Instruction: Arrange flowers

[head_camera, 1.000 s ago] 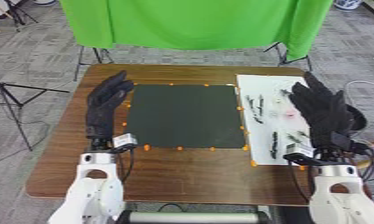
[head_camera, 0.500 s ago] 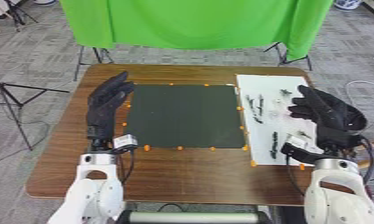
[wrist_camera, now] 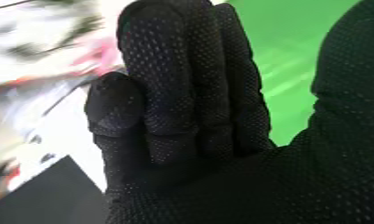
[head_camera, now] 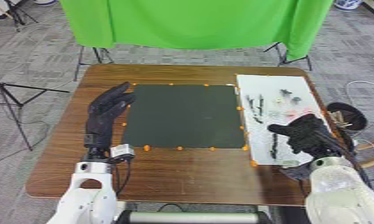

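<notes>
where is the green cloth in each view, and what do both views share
head view: green cloth hangs along the far side, beyond the wooden table
right wrist view: behind the right hand, seen between its fingers and thumb
shared landmark: the right hand's black glove

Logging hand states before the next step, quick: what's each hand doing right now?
Left hand: open, holding nothing that I can see, over the table's left side.
Right hand: open, nothing visible in it.
</notes>
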